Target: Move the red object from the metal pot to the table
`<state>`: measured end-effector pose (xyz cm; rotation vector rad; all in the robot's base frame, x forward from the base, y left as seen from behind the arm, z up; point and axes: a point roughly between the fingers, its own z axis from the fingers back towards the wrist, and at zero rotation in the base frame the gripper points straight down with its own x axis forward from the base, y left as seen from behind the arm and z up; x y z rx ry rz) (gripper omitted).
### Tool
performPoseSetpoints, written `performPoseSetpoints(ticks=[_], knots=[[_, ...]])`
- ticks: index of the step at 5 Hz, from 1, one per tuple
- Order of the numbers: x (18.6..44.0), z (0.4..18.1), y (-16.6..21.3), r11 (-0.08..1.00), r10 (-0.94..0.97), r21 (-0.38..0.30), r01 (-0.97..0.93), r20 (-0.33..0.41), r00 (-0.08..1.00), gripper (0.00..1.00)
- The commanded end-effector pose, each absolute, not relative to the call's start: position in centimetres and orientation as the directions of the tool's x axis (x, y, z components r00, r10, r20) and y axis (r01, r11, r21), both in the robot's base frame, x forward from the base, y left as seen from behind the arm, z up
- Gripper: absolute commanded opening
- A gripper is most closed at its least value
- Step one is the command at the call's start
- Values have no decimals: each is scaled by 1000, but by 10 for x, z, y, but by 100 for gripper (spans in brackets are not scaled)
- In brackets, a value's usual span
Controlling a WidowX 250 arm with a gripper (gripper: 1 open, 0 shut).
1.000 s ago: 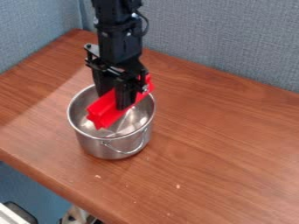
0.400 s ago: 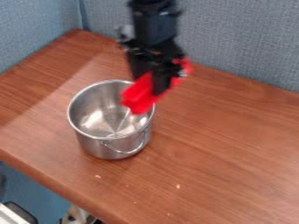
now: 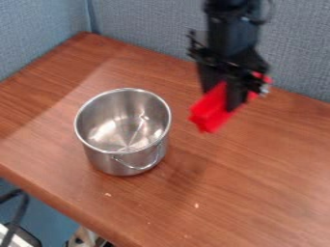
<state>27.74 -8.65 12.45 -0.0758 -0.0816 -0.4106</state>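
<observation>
The red object (image 3: 217,107), a bright red oblong block, hangs tilted in the air above the table (image 3: 277,183), to the right of the metal pot (image 3: 123,130). My gripper (image 3: 233,86) points down and is shut on the block's middle, its black fingers on either side of it. The shiny round pot stands on the wood to the left with nothing inside, its small handle facing the front. The block's lower end is clear of the pot and of the tabletop.
Blue-grey walls (image 3: 52,29) back the reddish-brown tabletop on the far sides. The table's rounded front edge (image 3: 77,207) runs diagonally at the lower left. Bare wood lies below and to the right of the block.
The gripper has carried the red block up out of the pot and to the right, past the rim, over open tabletop. The pot stays in place.
</observation>
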Motion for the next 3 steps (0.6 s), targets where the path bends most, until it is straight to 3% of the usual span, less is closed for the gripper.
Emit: performPoseSetpoints(ticks=[1,3], knots=[[287,132,-89,930,-352,-57,364,151,924,0],[291,100,-89,920,-374,-70,386,141,917,0]])
